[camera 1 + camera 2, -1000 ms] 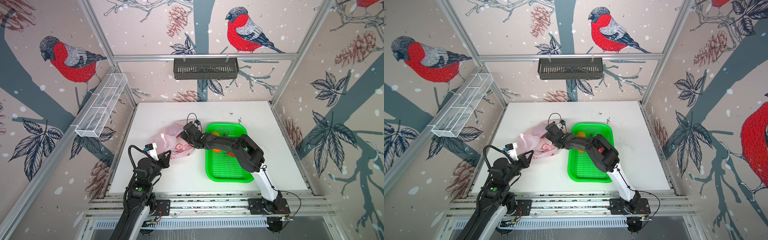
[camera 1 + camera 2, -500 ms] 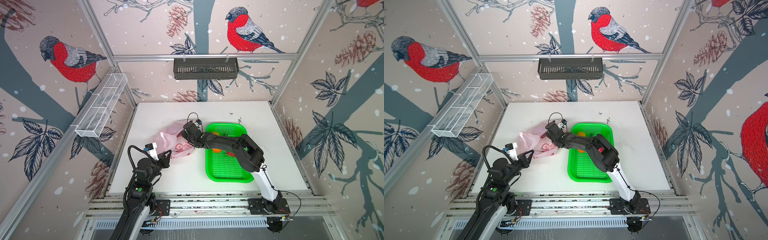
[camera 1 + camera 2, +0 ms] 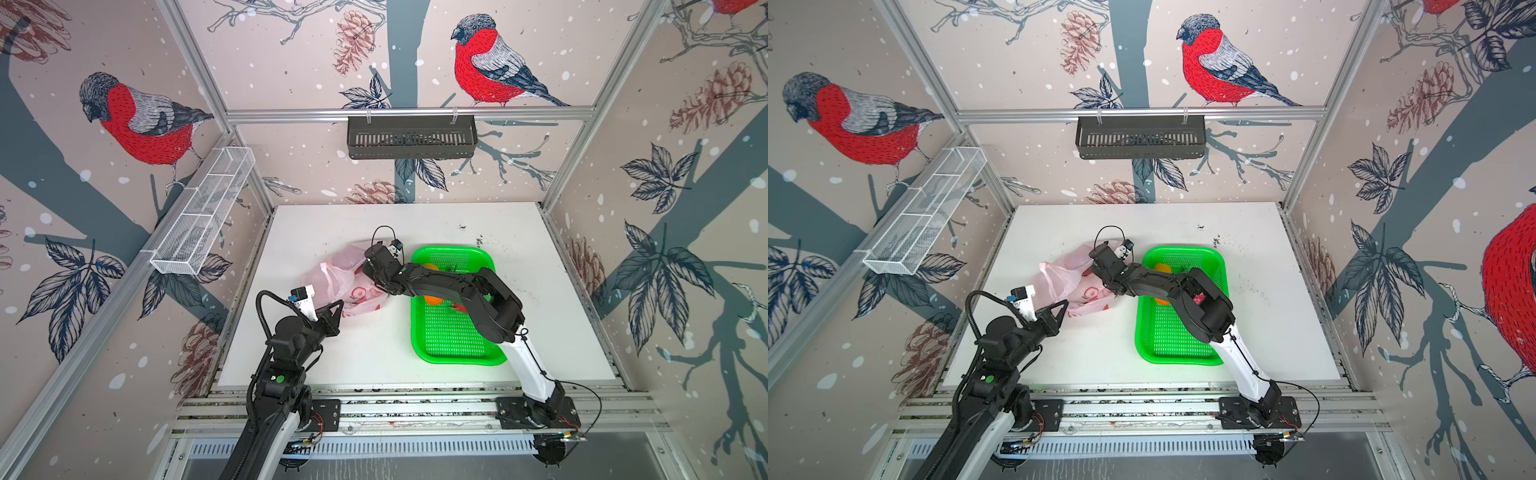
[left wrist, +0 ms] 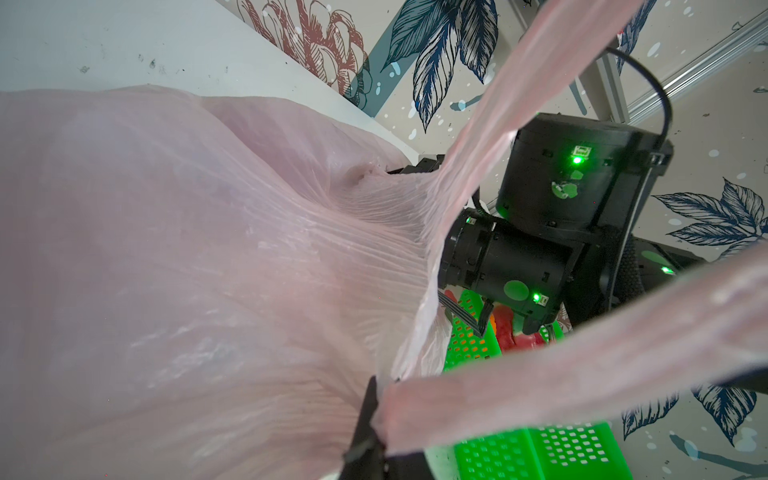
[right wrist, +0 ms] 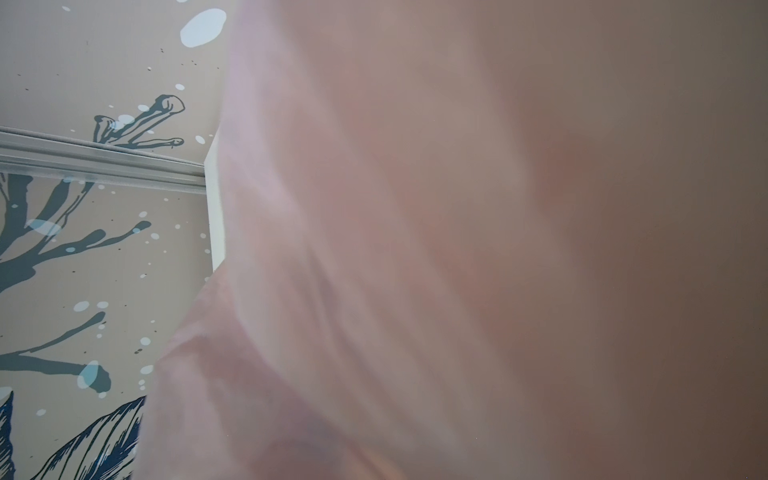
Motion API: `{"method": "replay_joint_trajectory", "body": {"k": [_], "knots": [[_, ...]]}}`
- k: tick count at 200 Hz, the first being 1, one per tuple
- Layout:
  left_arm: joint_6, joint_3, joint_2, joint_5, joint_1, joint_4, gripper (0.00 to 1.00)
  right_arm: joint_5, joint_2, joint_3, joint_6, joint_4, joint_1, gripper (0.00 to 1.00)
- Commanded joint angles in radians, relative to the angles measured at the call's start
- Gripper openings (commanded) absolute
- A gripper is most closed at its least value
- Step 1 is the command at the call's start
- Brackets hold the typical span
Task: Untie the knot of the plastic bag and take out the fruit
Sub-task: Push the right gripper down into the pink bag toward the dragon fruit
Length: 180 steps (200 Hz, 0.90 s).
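Handle strip (image 4: 540, 374) of the translucent pink plastic bag (image 3: 340, 278) is pinched in the left claw (image 3: 337, 309). The right claw (image 3: 369, 271) reaches into the bag, its jaws hidden, so I cannot tell their state.

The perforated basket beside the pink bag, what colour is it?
The basket is bright green, clearest in a top view.

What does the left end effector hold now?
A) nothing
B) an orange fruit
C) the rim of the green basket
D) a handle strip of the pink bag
D: the left wrist view shows the left end effector shut on a pink handle strip of the plastic bag.
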Motion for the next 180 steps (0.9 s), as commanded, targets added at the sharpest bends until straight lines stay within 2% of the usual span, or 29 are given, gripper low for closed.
{"method": "replay_joint_trajectory", "body": {"k": [1, 109, 180], "knots": [[0.006, 0.0, 0.0, 0.005, -0.002, 0.04, 0.0, 0.027, 0.003, 0.0, 0.01, -0.008, 0.001, 0.31], [0.007, -0.005, 0.0, 0.001, -0.003, 0.04, 0.0, 0.007, 0.043, 0.027, 0.017, 0.009, -0.004, 0.31], [0.007, -0.003, 0.0, -0.001, -0.005, 0.039, 0.0, -0.013, 0.058, 0.024, 0.032, 0.025, -0.009, 0.23]]}}
